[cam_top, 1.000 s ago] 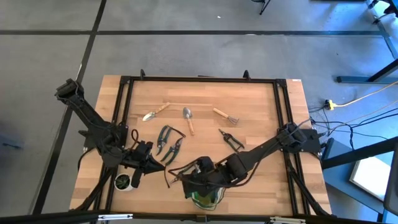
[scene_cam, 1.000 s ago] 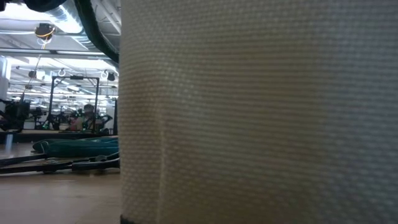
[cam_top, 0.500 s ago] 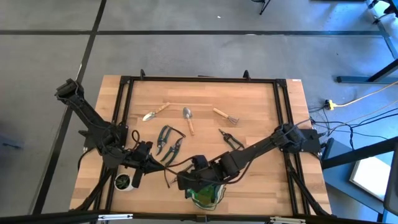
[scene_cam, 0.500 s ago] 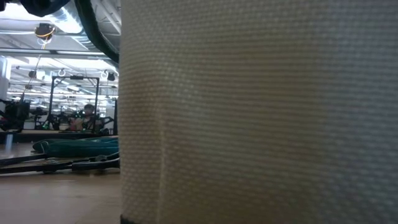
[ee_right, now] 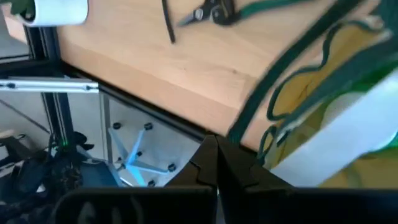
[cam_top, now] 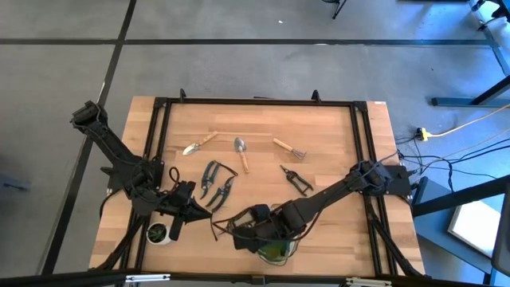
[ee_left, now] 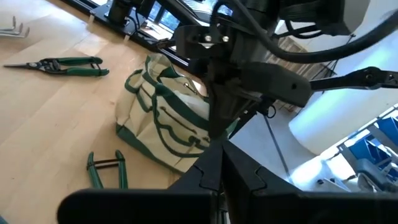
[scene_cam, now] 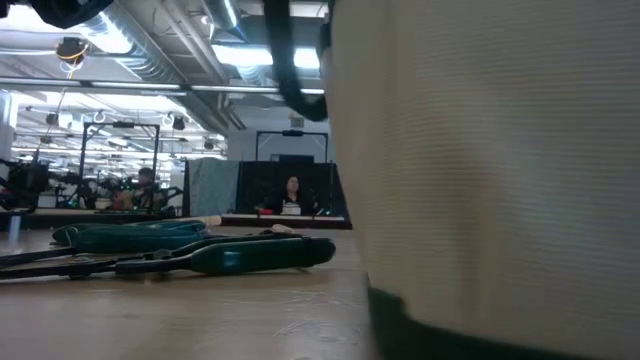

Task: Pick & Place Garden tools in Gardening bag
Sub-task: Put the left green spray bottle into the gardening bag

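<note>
The gardening bag [cam_top: 275, 251], khaki with green trim, stands at the table's near edge; it also shows in the left wrist view [ee_left: 163, 127] and fills the right of the low view [scene_cam: 500, 170]. Something green and white [ee_right: 364, 118] lies inside it. My right gripper [cam_top: 239, 236] is shut at the bag's left side. My left gripper [cam_top: 197, 210] is shut and empty, near two green-handled shears [cam_top: 215, 182]. Two trowels [cam_top: 241, 151], a fork [cam_top: 288, 148] and another pair of shears [cam_top: 296, 180] lie flat farther back. My right gripper is shut on the bag's green strap [ee_right: 245, 121] by the rim on the bag's left side, coming from above and slanting. The gripper's own body hides the exact pinch. The bag's base [scene_cam: 400, 305] looks tipped, its left side off the table.
A small white plant pot [cam_top: 159, 233] stands near the front left, close to my left gripper. The black frame rails [cam_top: 155, 143] run along the table's sides. Bare wood [cam_top: 343, 135] lies at the far right. People and equipment show in the room behind [scene_cam: 292, 190].
My right gripper has gone a little toward the table's near edge, and the bag has shifted toward the table's right edge. The low view, before filled by the bag's wall, now shows green-handled shears lying beyond it. My left gripper has kept still.
</note>
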